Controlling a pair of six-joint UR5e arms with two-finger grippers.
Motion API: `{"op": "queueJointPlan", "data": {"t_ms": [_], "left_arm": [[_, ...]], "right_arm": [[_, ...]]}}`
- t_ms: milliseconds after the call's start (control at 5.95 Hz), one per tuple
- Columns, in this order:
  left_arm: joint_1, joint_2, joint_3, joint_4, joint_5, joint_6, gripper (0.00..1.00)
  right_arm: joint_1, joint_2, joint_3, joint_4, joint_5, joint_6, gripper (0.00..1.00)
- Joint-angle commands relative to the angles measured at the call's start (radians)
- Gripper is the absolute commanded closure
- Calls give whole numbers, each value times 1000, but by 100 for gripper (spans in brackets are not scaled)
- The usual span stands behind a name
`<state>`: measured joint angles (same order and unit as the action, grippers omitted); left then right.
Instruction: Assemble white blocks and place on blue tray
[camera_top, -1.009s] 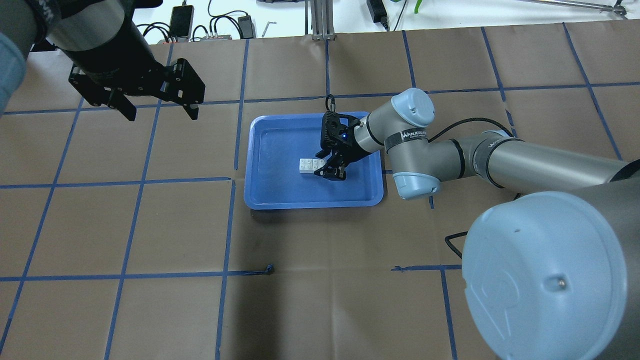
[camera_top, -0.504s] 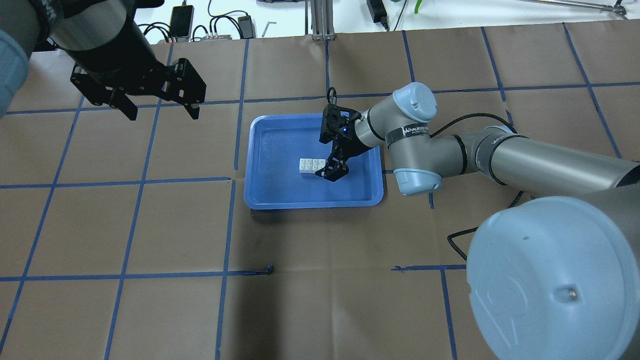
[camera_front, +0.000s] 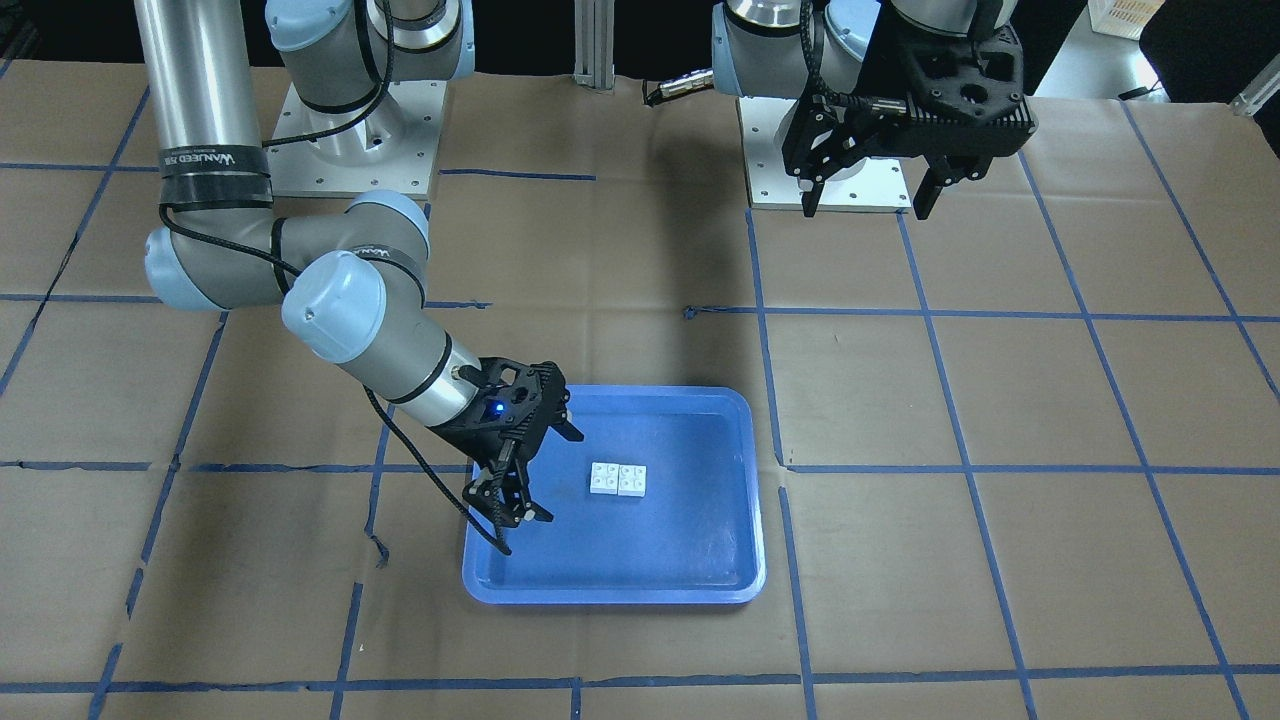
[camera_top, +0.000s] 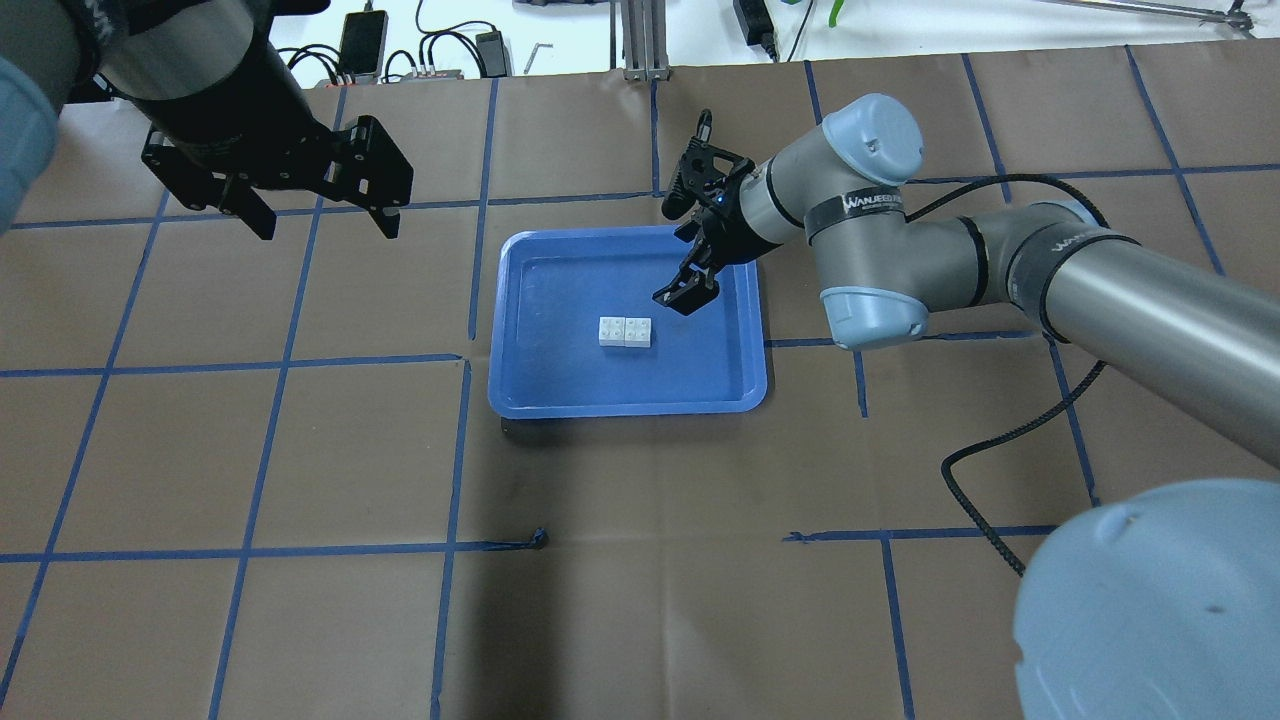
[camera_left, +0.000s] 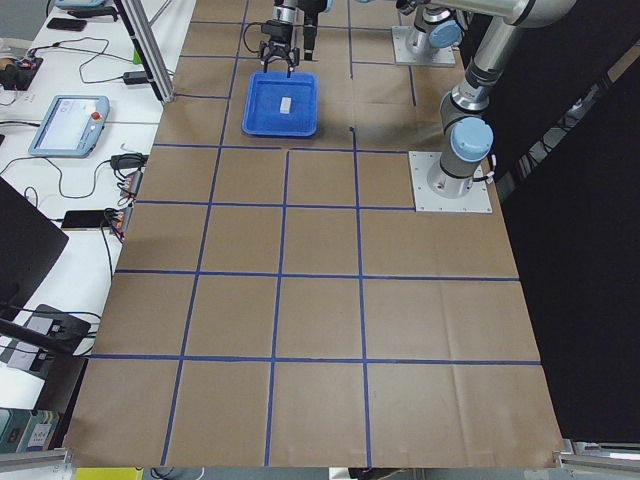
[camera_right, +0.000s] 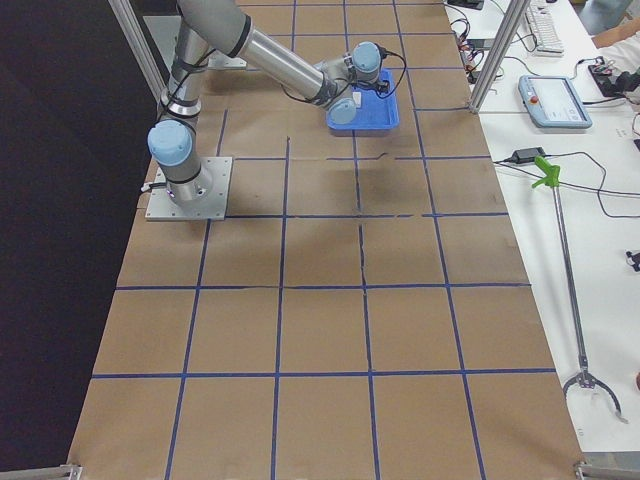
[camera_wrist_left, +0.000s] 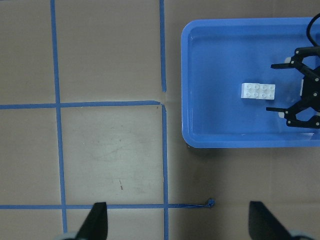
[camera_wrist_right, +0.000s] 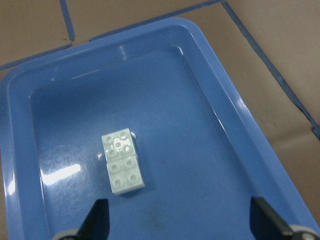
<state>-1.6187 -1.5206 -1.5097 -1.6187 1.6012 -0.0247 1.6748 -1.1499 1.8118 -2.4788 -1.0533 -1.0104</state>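
Blocks (camera_wrist_left: 258, 90) near right pincer (camera_wrist_left: 280, 87), touching

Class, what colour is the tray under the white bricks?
Blue; the tray shows best in the right wrist-mounted view.

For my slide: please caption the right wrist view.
Two white blocks, touching side by side, lie in the blue tray beneath the open right gripper.

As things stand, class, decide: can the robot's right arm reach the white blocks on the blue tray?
Probably yes. The right tool hangs open over the blue tray, just beside the white blocks, and nothing lies between them.
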Motion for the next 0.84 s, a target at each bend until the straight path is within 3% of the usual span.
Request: {"op": "queueJointPlan", "data": {"t_ms": [0,336,504,673], "left_arm": [[2,0,-1,0,0,0,1],[3,7,-6,-1,0,0,1],[5,7,-4,-1,2,0,1],[3,7,-6,-1,2,0,1]], "right_arm": [[-76,-107,0,221,-115,106,0],[-134,-221,-3,435,-245,320,0],[-141,-244,-9,483,-257,439,0],[-142,-273,-44,538,-390,566,0]]}}
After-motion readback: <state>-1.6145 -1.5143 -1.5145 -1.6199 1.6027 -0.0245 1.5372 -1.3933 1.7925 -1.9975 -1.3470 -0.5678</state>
